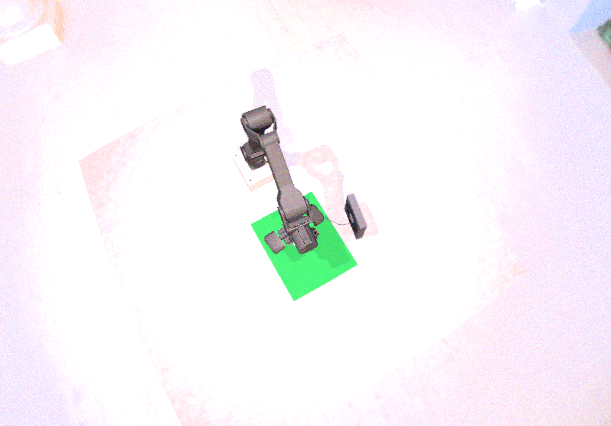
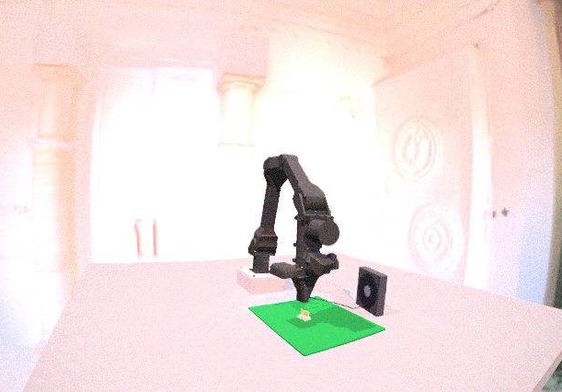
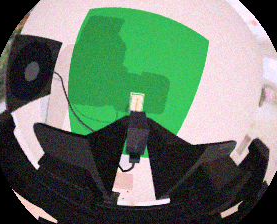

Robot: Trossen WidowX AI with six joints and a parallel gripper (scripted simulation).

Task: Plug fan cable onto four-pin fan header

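My gripper (image 2: pixel 303 299) (image 3: pixel 137 120) is shut on the black plug (image 3: pixel 136 139) of the fan's cable. In the wrist view the plug lies between the two fingertips; in the exterior view they hang a little above the board. The white four-pin header (image 2: pixel 303 317) (image 3: pixel 137 102) stands on the green board (image 1: pixel 296 287) (image 2: pixel 306 343) (image 3: pixel 189 60), with its pins upright. In the wrist view it shows just beyond the plug's far end, partly covered by it. In the top view the arm hides header and plug. The thin black cable (image 1: pixel 337 223) (image 2: pixel 337 304) (image 3: pixel 64 90) runs to the fan.
The square black fan (image 1: pixel 355 216) (image 2: pixel 372 291) (image 3: pixel 31 72) stands upright beside the board, its cable crossing the board's edge. The arm's pale base block (image 1: pixel 256 180) (image 2: pixel 259 282) stands behind the board. The arm's shadow falls on the board around the header.
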